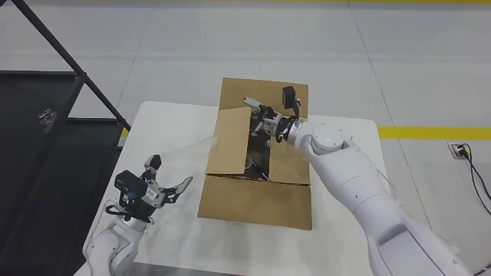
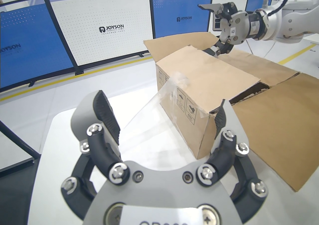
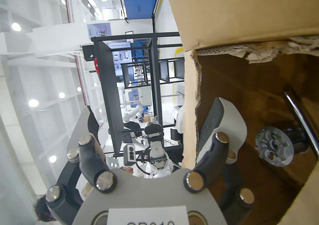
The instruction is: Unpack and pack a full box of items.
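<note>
Since the contents that can be made out lie down inside the box (image 1: 257, 199), I judge the job to be at its very beginning: the flaps are being dealt with, the unpacking proper is not yet begun, and the whole repacking is left. Nearest the robot, the left gripper (image 1: 171, 170) hangs low over the white table (image 1: 176, 123), just beside the box's near left corner, its fingers spread wide with nothing between them. A strip of clear tape (image 2: 159, 96) runs from the box's side wall down toward the table in front of it, peeled loose. Beyond that, the near flap is folded out flat toward the robot, while the flap on the left side lies roughly level over part of the opening. Through the gap that is open, the right wrist view shows a round knurled metal part (image 3: 273, 145) and a chrome bar (image 3: 299, 114) on the box's floor. Farthest off, the right gripper (image 1: 261, 116) sits at the far end of that level flap, fingers apart, one inside the box and one outside, straddling a cardboard edge without clamping it. Clearing this flap seems the step in hand.
</note>
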